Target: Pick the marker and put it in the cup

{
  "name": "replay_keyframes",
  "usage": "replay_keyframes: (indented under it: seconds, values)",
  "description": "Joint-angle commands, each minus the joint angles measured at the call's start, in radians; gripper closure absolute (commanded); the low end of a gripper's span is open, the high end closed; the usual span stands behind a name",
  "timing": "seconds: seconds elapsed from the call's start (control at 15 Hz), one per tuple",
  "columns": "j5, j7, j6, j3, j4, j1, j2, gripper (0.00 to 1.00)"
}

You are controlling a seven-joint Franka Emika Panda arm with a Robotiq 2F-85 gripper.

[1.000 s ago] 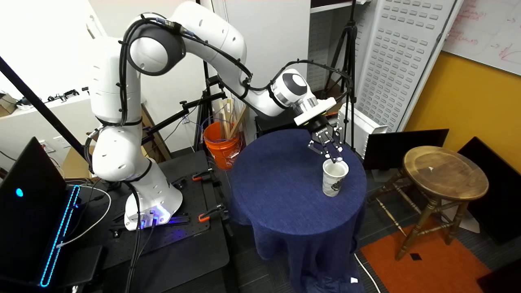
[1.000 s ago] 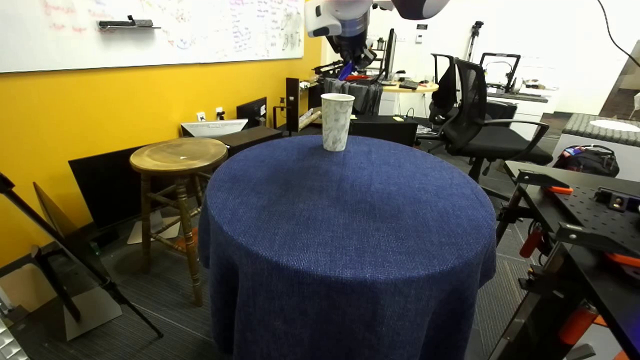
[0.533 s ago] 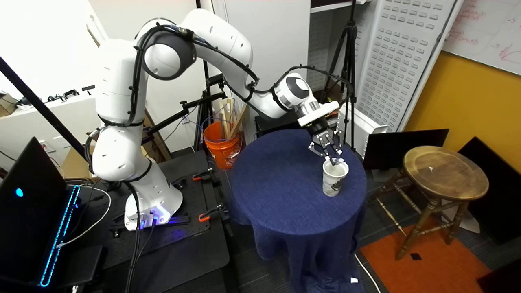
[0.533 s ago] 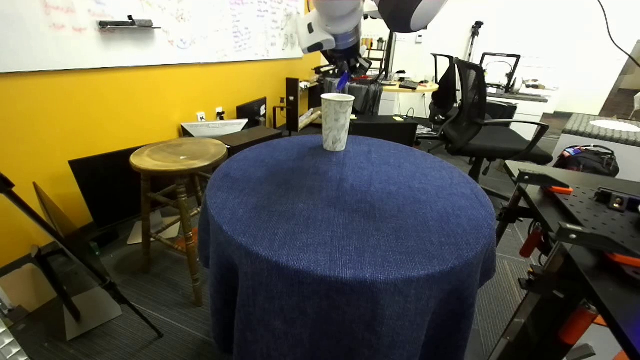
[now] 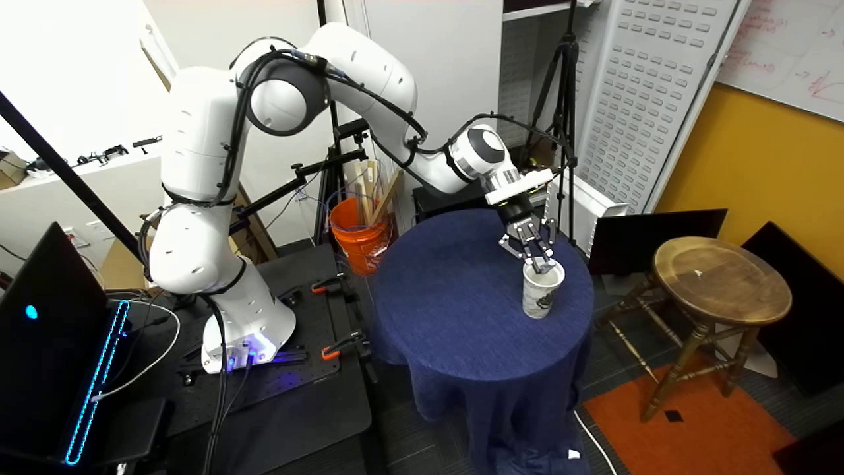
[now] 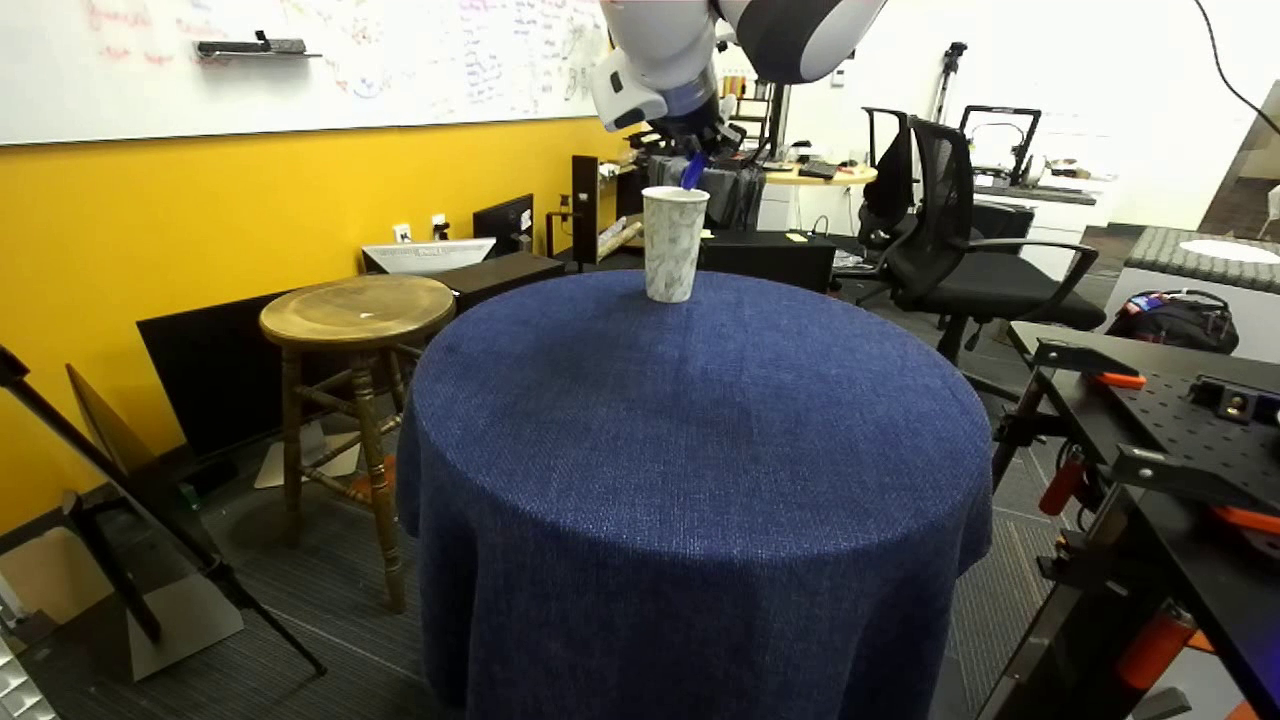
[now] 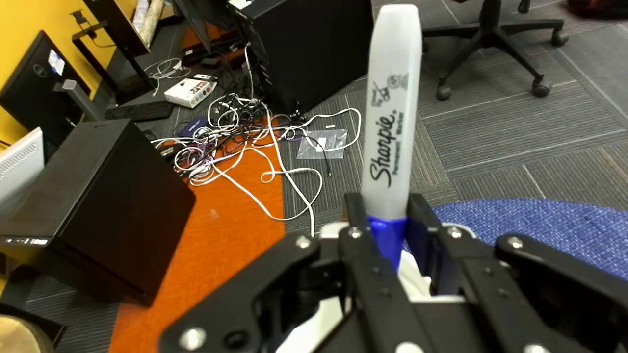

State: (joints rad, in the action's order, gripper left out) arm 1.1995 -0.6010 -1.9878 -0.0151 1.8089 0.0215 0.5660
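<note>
Marker (image 6: 692,172) is showing at one o'clock of the cup (image 6: 673,245) in an exterior view; fingers (image 7: 423,215) are pinching it tightly.

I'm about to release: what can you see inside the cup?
Some pale inner wall of the cup shows in an exterior view. The gripper partly covers the opening there, and the bottom can't be made out in any view. Whether the marker reaches inside, I cannot tell.

Upright cup (image 6: 674,247) on rnd blue-cloth tbl (image 6: 700,430).
</note>
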Motion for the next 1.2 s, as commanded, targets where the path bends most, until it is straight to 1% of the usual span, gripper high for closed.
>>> replay_keyframes:
  seconds: [0.0, 0.33, 0.6, 0.67, 0.8, 1.13]
  values:
    - [-0.006, -0.046, 0.083, 0.009, -0.068, -0.012, 0.039, 0.94]
    - [0.0, -0.067, 0.13, 0.016, -0.114, -0.025, 0.075, 0.94]
    - [0.005, -0.08, 0.139, 0.015, -0.144, -0.031, 0.101, 0.94]
    - [0.006, -0.079, 0.138, 0.015, -0.149, -0.032, 0.107, 0.53]
    - [0.007, -0.079, 0.138, 0.015, -0.159, -0.033, 0.116, 0.44]
    - [0.004, -0.077, 0.139, 0.014, -0.18, -0.033, 0.128, 0.05]
